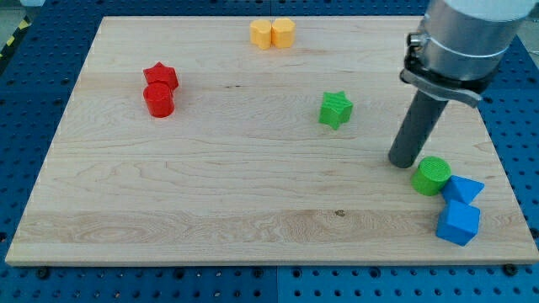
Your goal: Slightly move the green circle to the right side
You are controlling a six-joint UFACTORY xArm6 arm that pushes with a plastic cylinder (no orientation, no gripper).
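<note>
The arm carried no jawed end effector, only a straight dark rod, so nothing was held. The tip (403, 161) rested on the wooden tabletop (253, 185) just beside the green circle (431, 176), at that block's upper left; whether the two touched could not be told.

The green circle sat near the view's right edge, low on the board. Touching it or very nearly so, to its lower right, lay a blue triangular block (464, 188), and directly below that a blue cube-like block (458, 222).

A green star (335, 108) stood well apart, toward the view's centre. At the upper left, a red star (160, 76) sat against a red cylinder (158, 100) below it. Near the top edge, two yellow blocks (273, 34) stood side by side, touching.
</note>
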